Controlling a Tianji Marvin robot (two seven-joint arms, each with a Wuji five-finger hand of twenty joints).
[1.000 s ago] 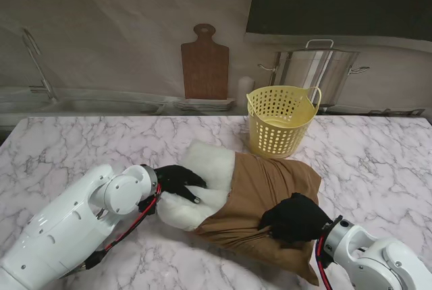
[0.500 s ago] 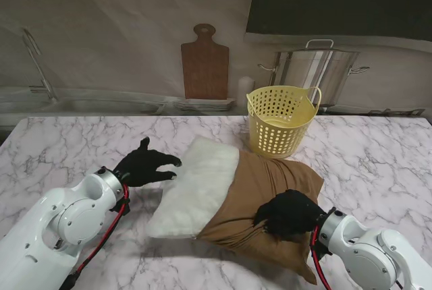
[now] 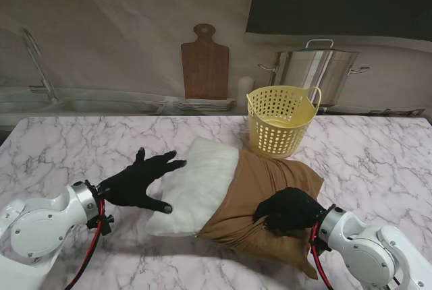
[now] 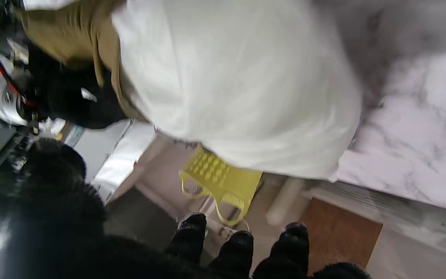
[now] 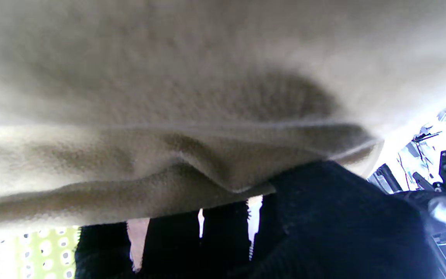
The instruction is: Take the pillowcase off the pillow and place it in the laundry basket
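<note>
Your right hand (image 3: pixel 289 210) gripped a bunched fold of the brown fabric pillowcase (image 3: pixel 266 199), which covered roughly half of the white stuffed pillow (image 3: pixel 196 185) on the marble desk (image 3: pixel 81 145). Your left hand (image 3: pixel 140 181) was spread, holding nothing, apparently just beside the pillow's bare end. The yellow perforated plastic laundry basket (image 3: pixel 280 121) stood behind.

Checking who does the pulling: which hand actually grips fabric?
The right hand, fingers bunched into the brown pillowcase. The left hand is spread open beside the white pillow.
</note>
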